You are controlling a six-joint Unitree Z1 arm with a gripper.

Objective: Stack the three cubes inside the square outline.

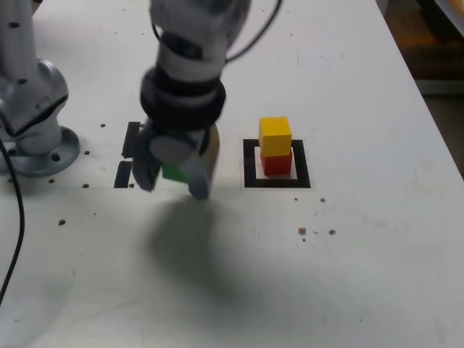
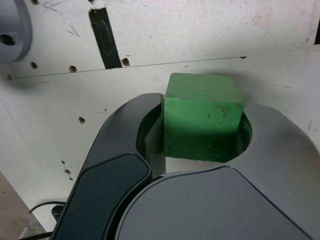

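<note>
Here's the tool [image 2: 202, 125], pinching the green cube [image 2: 204, 117] between its two jaws, one pressed to each side in the wrist view! In the exterior view the arm [image 1: 188, 65] drops in from the top edge, the tool slung beneath it, fingers pointing down and a shade towards the viewer, above the desk [image 1: 348, 275], with a soft shadow [image 1: 188, 243] spread below.

Now, what's tough to see: the arm and tool are blurred in the exterior view, the upper arm cut off by the frame, and just a patch of green peeks between the fingers. The cube looks lifted clear of the desk, though its underside is out of sight, so call that probable.

Outward we go! To the tool's right in the exterior view, well apart from it, stands the square outline [image 1: 277, 183], the red cube [image 1: 277, 164] inside it and the yellow cube [image 1: 275, 136] sitting right on top. On the tool's other side, just beside it, two black tape strips [image 1: 122, 174], and farther out that way, the round base [image 1: 47, 156].
</note>
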